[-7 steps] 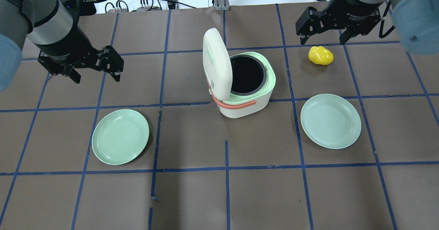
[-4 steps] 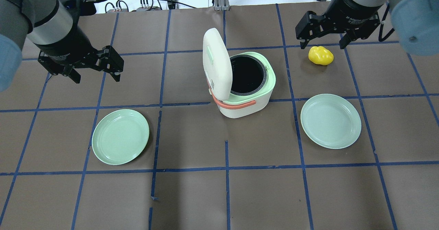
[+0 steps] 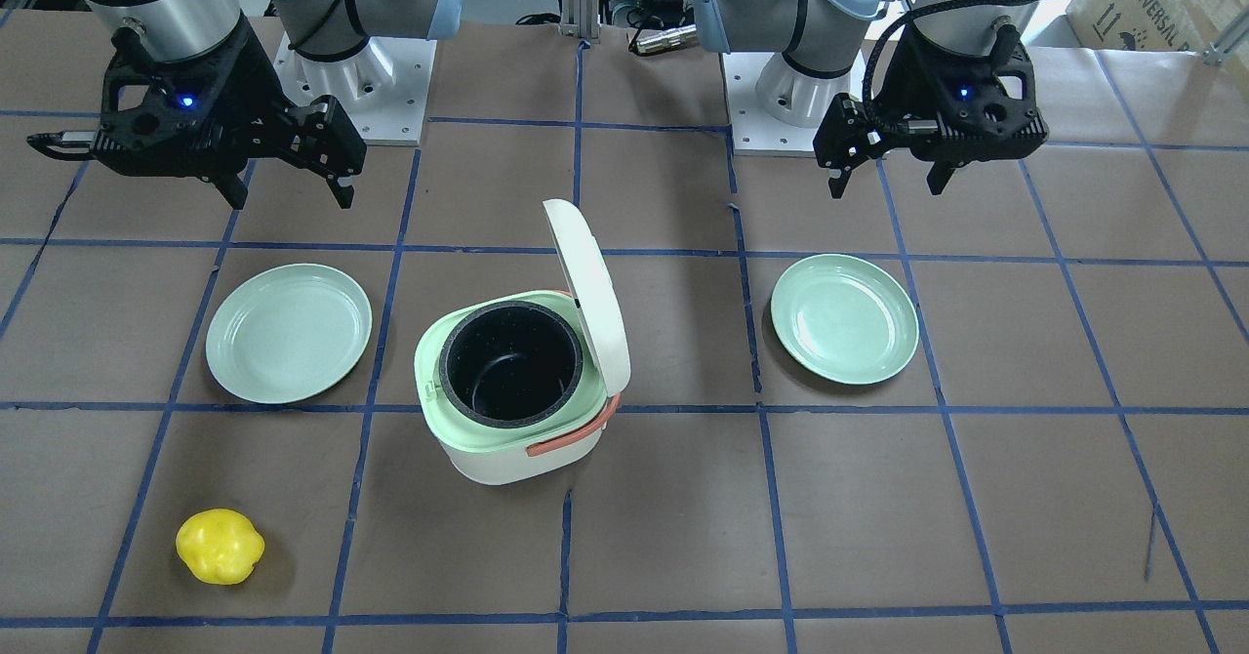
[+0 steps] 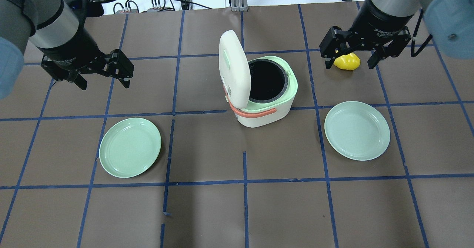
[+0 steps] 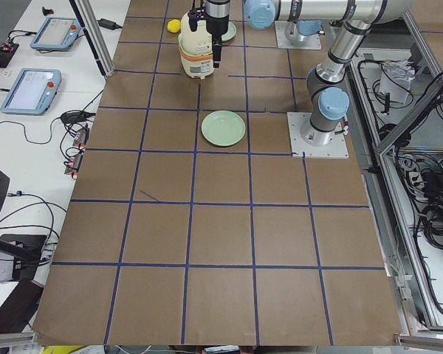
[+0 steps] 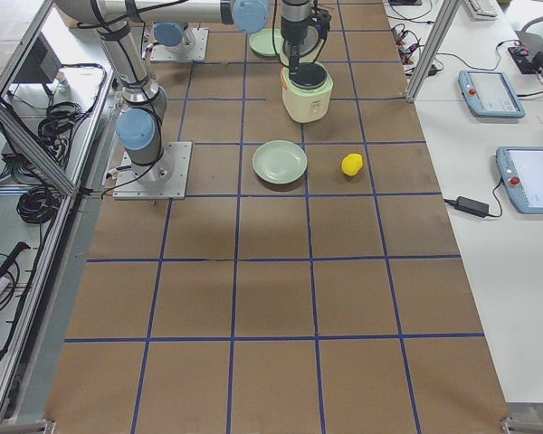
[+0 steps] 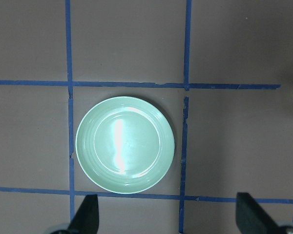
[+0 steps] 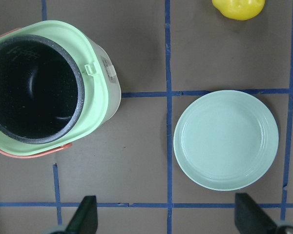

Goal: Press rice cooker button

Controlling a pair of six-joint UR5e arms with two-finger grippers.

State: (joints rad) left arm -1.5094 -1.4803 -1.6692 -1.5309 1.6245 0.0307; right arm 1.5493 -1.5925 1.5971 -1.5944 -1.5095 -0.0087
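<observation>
The white and pale green rice cooker (image 4: 264,111) stands mid-table with its lid (image 4: 233,68) raised on the left and the dark inner pot (image 3: 509,361) exposed. It also shows in the right wrist view (image 8: 100,97), with a small latch on its rim. I cannot make out a button for certain. My left gripper (image 4: 103,84) hangs open and empty well left of the cooker, above the table. My right gripper (image 4: 349,66) is open and empty, high up to the cooker's right, and overlaps a yellow pepper (image 4: 346,62) in the overhead view.
Two pale green plates lie on the brown paper, one at front left (image 4: 130,147) and one at front right (image 4: 357,130). The yellow pepper (image 3: 220,545) lies on the far right side of the table. Cables lie along the far edge (image 4: 163,0).
My right gripper has moved toward the near side and now overlaps the yellow pepper in the overhead view. The left arm and the cooker have not moved.
</observation>
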